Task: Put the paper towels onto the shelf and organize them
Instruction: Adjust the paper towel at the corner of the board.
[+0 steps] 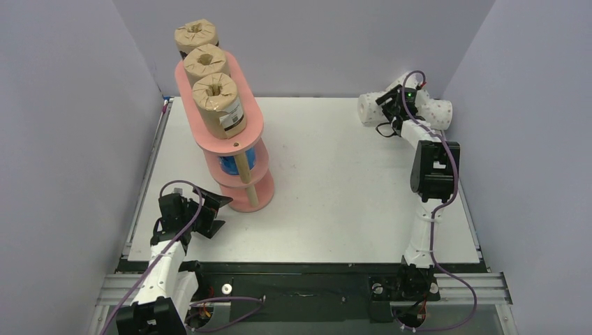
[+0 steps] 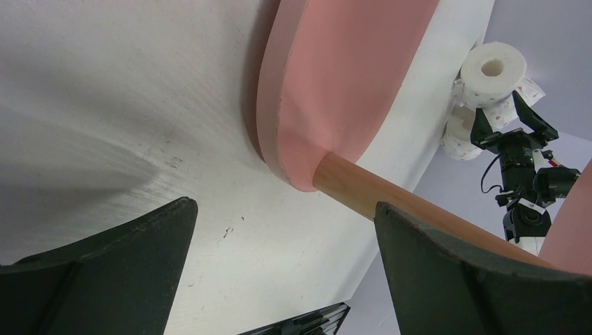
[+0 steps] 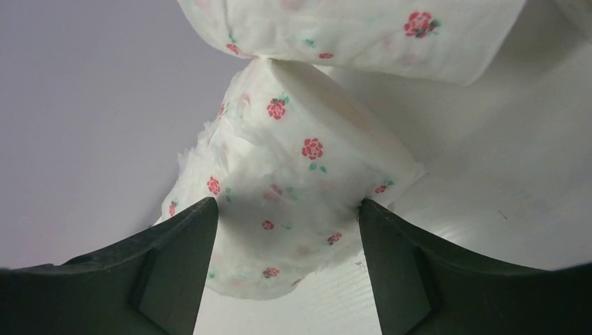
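The white roll (image 3: pixel 300 160), printed with small red roses, lies at the far right corner of the desk (image 1: pixel 335 181). The right gripper (image 3: pixel 286 204) stands fairly wide around it, one finger against each side, so it looks gripped but not lifted. A second white roll (image 3: pixel 363 28) touches it from behind.

The step in hand is, by my reading, fetching the first white roll. The three brown rolls (image 1: pixel 218 105) stand in a row on the top board of the shelf (image 1: pixel 253 118), and a blue roll (image 1: pixel 229 165) shows on the middle tier. The next move calls for a clean lift clear of the neighbouring rolls, then a long carry across the desk to the lowest board, probably with a low sideways entry under the middle tier.

The left gripper (image 1: pixel 213 213) hangs fully wide and holds nothing, just beside the shelf's foot.

Only the right wrist view shows the finger contact, which the arm hides from overhead. The left wrist view alone shows the bottom board (image 2: pixel 335 84) and wooden post (image 2: pixel 370 192) close up, with no roll on the visible part.
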Motion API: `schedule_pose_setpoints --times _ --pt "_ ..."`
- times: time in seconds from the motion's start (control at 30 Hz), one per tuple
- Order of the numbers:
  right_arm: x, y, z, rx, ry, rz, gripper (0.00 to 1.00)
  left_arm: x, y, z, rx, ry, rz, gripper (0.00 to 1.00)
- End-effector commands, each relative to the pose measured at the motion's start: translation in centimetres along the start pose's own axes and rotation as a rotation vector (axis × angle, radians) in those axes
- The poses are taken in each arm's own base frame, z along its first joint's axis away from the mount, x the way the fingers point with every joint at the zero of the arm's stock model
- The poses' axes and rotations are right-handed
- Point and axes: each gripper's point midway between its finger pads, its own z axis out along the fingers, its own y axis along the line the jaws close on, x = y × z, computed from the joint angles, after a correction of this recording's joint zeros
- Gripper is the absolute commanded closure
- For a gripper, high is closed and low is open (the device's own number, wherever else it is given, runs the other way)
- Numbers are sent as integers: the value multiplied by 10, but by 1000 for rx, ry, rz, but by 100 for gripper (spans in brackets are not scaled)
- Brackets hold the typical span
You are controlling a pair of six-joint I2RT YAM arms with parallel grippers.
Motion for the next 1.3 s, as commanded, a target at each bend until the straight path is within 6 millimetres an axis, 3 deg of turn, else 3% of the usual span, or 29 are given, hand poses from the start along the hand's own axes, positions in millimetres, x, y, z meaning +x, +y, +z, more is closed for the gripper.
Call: schedule_pose_setpoints --times 0.0,0.13,0.2,0.4,0.53,0.67,0.97,1.1,1.27 --pt "-3 29 -9 -75 -14 -41 30 -9 -16 -3 51 -35 45 0" --pt "12 33 -12 -83 17 -52 31 -6 -16 -3 57 -29 47 0" --pt "31 41 -17 -96 48 -63 31 -4 -15 -3 57 -25 47 0" --pt "64 62 -41 -142 90 -75 31 -1 -15 -3 61 -18 47 0" --pt "46 66 -63 -143 26 -101 31 0 -16 -4 67 -14 49 1" --pt "5 55 -79 -99 -82 -128 31 1 -17 -4 69 -14 51 1" --pt "-45 29 -65 -51 -156 -98 29 0 -15 -3 59 -19 50 1" --pt "-47 30 -49 -60 -133 -127 29 -2 -14 -3 50 -24 49 1" --pt "-35 36 -30 -103 -93 -159 28 -3 -10 -2 37 -27 43 1"
